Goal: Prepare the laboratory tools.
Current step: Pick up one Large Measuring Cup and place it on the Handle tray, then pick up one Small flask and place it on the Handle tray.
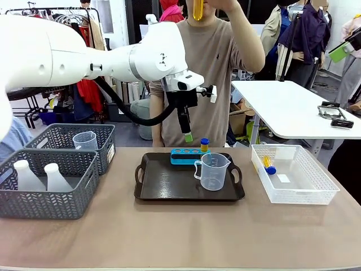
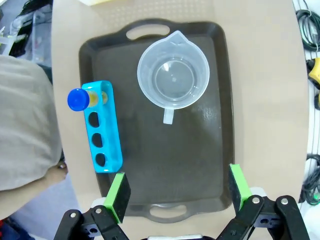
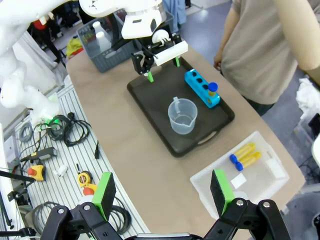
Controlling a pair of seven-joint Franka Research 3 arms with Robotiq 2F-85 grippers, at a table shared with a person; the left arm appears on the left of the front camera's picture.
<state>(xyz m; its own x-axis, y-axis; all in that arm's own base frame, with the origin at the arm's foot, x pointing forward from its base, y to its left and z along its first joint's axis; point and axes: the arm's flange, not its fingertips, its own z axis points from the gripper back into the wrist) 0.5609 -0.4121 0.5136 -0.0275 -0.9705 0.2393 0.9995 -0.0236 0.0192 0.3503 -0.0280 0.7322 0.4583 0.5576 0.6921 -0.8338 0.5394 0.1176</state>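
A clear measuring jug (image 1: 213,171) stands on the dark tray (image 1: 152,186), beside a blue rack (image 1: 186,157) holding one blue-capped orange tube (image 1: 205,145). My left gripper (image 1: 188,135) hangs open above the tray's far side; in its wrist view the gripper (image 2: 178,192) looks straight down on the jug (image 2: 173,75) and rack (image 2: 101,125). Two more tubes (image 1: 269,165) lie in the white mesh basket (image 1: 316,192). The person holds another tube (image 1: 198,8) up high. Two whitish flasks (image 1: 34,176) stand in the near grey basket. My right gripper (image 3: 162,192) is open, high above the table.
A second grey basket (image 1: 107,141) at the back left holds another clear jug (image 1: 84,140). The person stands at the far edge behind the tray. Bare tabletop (image 1: 186,231) lies in front of the tray.
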